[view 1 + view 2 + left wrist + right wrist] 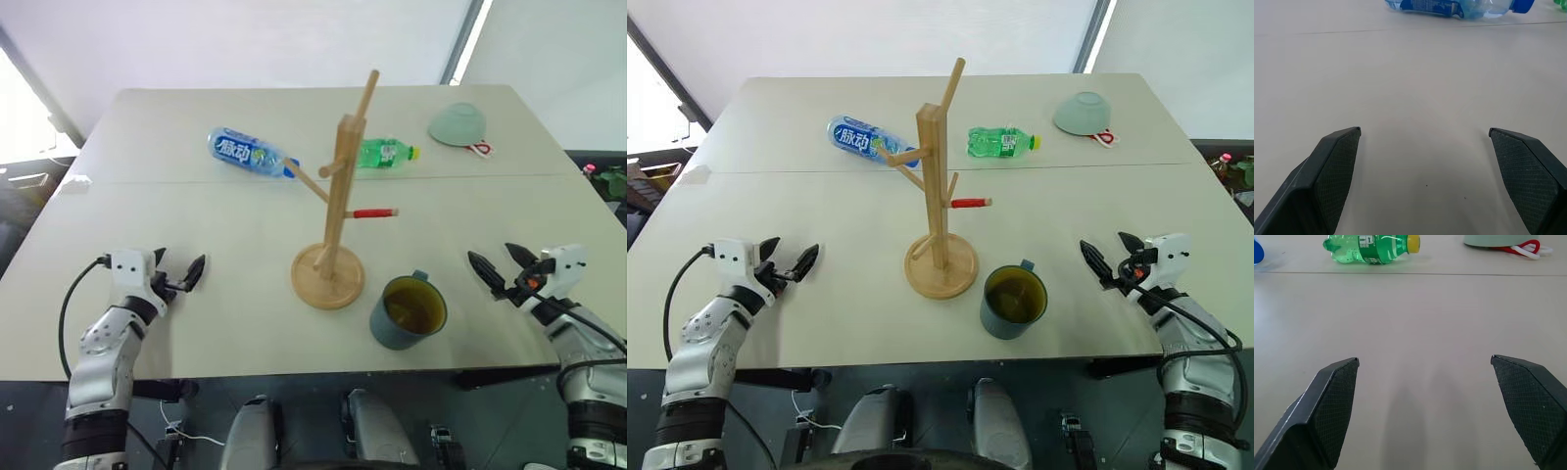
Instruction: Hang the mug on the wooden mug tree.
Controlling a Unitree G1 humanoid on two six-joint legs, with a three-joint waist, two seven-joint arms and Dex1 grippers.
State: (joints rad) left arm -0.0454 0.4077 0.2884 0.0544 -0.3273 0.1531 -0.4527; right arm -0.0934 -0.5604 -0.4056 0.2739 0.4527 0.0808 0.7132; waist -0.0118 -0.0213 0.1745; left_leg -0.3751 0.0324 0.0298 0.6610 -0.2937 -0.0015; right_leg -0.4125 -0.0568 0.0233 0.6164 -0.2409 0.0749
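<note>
Near the front edge of the worktop [196, 343] the mug [408, 311] stands upright, mouth up (olive inside showing), just beside the round base of the wooden mug tree [336, 220]. Right end effector [498, 266] hovers well apart from the mug, out on its right, fingers spread wide, grasping nothing. Left end effector [179, 271] sits farther off, beyond the tree on the left, likewise released and empty. Behind the tree lie a blue bottle [250, 153], a green bottle [386, 153] and a pale green bowl [458, 124].
</note>
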